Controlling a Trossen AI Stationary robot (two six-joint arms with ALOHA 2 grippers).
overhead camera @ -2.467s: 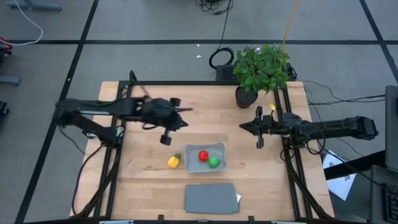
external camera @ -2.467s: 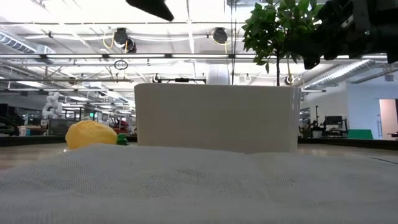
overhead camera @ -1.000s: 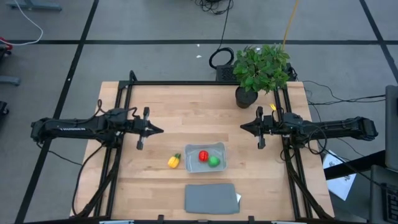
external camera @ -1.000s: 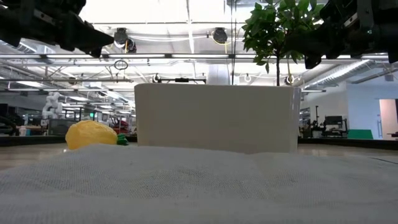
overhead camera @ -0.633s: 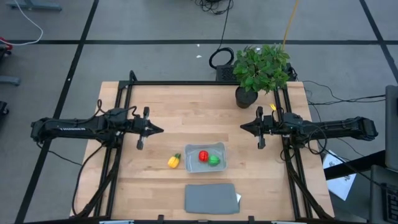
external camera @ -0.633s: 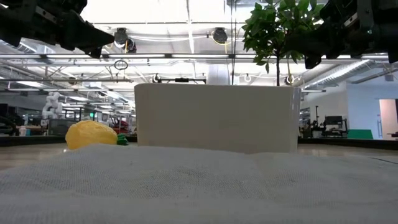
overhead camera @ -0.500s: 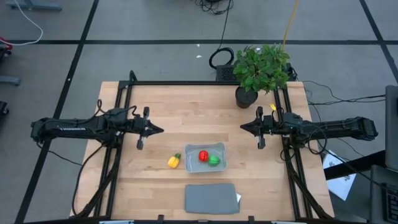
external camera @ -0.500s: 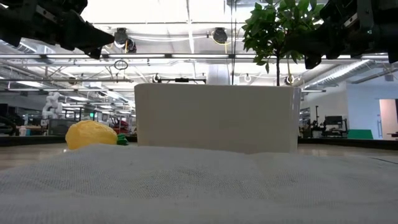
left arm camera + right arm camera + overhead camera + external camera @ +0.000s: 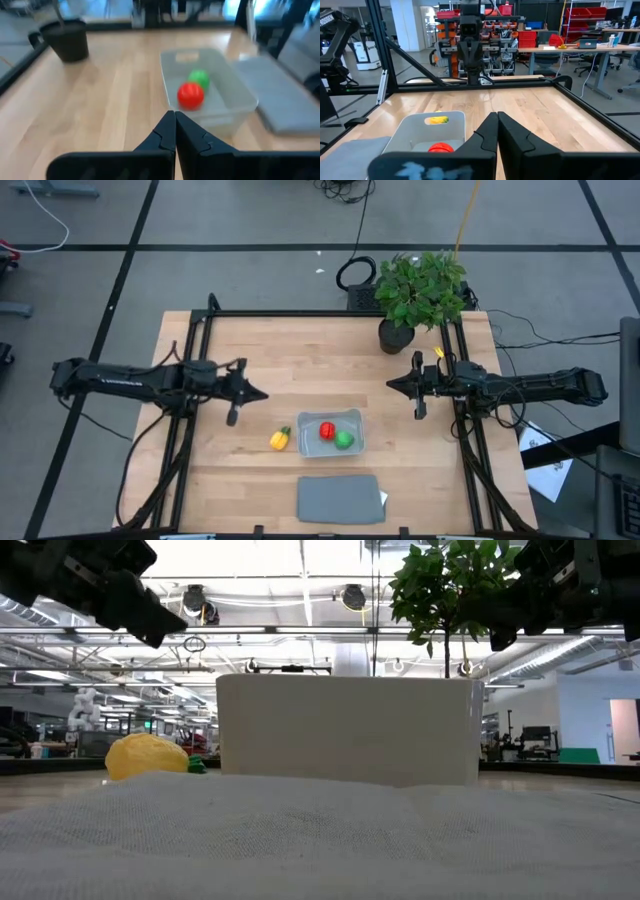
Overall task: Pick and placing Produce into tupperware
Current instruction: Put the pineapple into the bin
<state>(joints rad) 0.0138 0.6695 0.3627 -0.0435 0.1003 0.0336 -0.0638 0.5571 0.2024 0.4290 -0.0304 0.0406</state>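
Note:
The light blue-grey tupperware (image 9: 330, 432) stands near the table's middle, with the round red piece (image 9: 327, 430) and the round green piece (image 9: 344, 440) inside it. The yellow piece with a green tip (image 9: 279, 439) lies on the table just left of the tub. My left gripper (image 9: 262, 394) is shut and empty, above the table to the tub's far left; its wrist view shows the red piece (image 9: 190, 95) and the green piece (image 9: 200, 78). My right gripper (image 9: 388, 385) is shut and empty, to the tub's far right.
A flat dark grey cloth (image 9: 340, 498) lies by the near edge, in front of the tub. A leafy potted plant (image 9: 420, 290) stands at the far right corner. Black frame rails run along the table's left and right sides. Bare wood lies between the grippers.
My left gripper has moved a little toward the table's left and near edges, farther from the tub, and a little lower. Its fingers have stayed shut. The produce, the tub and my right arm have kept still.

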